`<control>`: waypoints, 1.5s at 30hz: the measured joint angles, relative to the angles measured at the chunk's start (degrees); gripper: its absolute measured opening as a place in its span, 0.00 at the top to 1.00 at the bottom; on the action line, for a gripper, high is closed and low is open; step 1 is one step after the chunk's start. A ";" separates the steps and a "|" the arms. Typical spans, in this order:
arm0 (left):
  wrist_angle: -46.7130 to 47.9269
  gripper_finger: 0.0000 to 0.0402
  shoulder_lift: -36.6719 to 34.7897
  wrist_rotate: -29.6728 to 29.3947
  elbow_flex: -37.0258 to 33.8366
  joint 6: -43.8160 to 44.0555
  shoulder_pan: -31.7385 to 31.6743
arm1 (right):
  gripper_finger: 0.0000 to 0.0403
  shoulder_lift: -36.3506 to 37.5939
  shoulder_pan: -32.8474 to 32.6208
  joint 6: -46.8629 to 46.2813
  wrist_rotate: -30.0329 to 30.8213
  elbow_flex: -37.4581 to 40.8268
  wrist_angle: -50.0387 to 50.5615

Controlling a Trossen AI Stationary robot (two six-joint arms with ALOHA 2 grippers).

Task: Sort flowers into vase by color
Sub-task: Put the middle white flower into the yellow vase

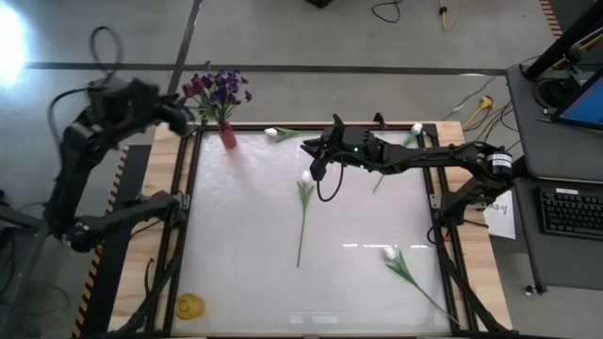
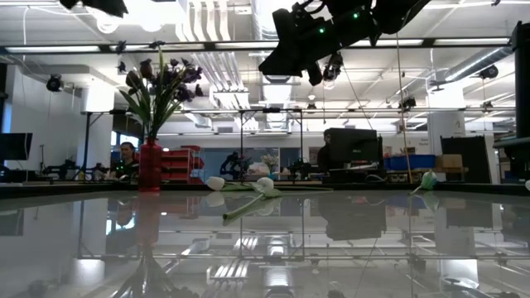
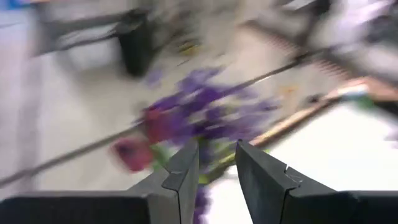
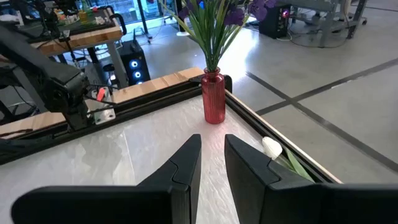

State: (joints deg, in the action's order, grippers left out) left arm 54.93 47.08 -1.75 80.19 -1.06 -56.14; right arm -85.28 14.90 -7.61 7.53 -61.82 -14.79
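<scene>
mid-sort: left claw (image 1: 181,115) beside red vase (image 1: 227,137) upper left, slightly parted, seemingly empty amid blur. right claw (image 1: 316,172) narrow, empty above white tulip (image 1: 306,177) mid-frame; next, hold still while left claw swings in toward it.

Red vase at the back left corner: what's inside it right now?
The red vase holds purple blossoms and two dark red flowers on green stems. No white tulip shows in it. The stem ends inside the vase are hidden.
</scene>
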 joint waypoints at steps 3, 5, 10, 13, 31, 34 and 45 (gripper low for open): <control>-0.93 0.76 -4.50 15.56 -0.29 0.78 0.22 | 0.84 -0.01 0.00 -2.10 -0.02 0.00 0.02; -3.04 0.76 -7.77 27.95 -2.15 2.38 0.25 | 0.84 -0.08 -0.07 -3.32 -0.06 0.00 -0.01; -12.29 0.76 -16.22 43.72 -10.89 8.17 0.26 | 0.84 -2.07 -1.14 -6.13 -0.22 0.00 -0.27; -18.03 0.76 -20.57 44.57 -17.99 11.96 0.24 | 0.84 -4.01 -2.28 -7.89 -0.25 0.00 -0.47; -56.80 0.76 -27.43 38.24 -55.62 27.59 20.79 | 0.84 -7.48 -4.15 -11.48 -6.49 0.00 0.04; -61.84 0.76 -24.58 26.32 -59.28 25.06 32.76 | 0.84 -6.49 -4.15 -11.48 -6.49 0.00 1.35; -64.61 0.76 0.22 -36.55 -57.67 23.26 75.38 | 0.84 -1.03 -4.16 -10.21 -5.15 0.00 9.47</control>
State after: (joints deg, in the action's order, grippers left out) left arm -9.68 47.30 -38.31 22.52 22.20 19.24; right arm -86.31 10.74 -17.82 2.38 -61.82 -5.32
